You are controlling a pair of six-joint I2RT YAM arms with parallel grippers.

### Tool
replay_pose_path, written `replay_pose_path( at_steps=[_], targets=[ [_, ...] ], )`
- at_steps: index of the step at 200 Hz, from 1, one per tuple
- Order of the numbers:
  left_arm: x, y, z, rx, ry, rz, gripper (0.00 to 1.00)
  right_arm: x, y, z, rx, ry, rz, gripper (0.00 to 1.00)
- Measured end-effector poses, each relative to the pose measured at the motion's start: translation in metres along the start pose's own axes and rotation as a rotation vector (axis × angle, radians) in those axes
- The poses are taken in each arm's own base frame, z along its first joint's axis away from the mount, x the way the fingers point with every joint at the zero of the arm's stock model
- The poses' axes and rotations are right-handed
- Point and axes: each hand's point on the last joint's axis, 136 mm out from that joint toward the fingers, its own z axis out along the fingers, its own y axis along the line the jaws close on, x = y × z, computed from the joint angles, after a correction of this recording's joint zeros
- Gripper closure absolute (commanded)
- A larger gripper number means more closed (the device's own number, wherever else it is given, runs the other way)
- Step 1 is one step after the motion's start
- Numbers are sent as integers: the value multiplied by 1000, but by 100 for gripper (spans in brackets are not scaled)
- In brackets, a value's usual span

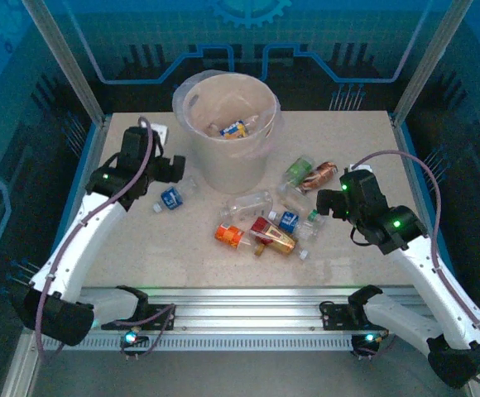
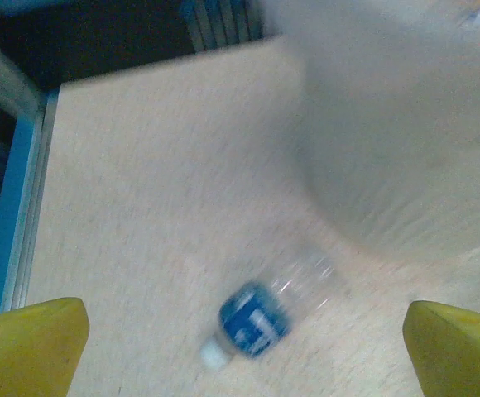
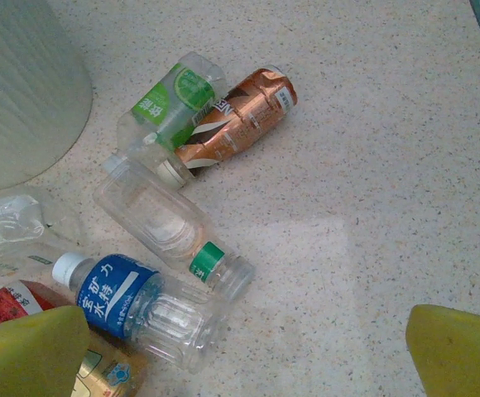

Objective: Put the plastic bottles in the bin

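The left fingers [image 2: 29,347] hang spread, empty, above a blue-label bottle [image 2: 252,318] just beside the bin [image 1: 223,169]. The right fingers [image 3: 459,351] hang spread over bottles [image 3: 165,215] scattered on the counter [image 1: 364,149].

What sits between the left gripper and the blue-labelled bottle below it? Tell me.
Nothing visible. The open left gripper hangs above the blue-labelled bottle, which lies alone on bare table beside the bin.

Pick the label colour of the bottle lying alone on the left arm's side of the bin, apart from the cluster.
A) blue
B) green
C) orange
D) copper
A: the lone bottle on the table beside the bin wears a blue label, which the left wrist view also shows, though blurred.
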Motion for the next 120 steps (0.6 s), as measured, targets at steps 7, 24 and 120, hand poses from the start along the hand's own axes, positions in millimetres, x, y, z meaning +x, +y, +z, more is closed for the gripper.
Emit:
replay_pose_path(
  at_steps=[7,24,120],
  targets=[
    [17,5,10,-10,42,-18,1,0,0,1,2,1,-1,0],
    [50,9,28,-11,127,-54,1,1,0,4,9,11,-5,0],
    [92,-7,104,112,297,-186,1,3,1,8,20,24,15,0]
  ],
)
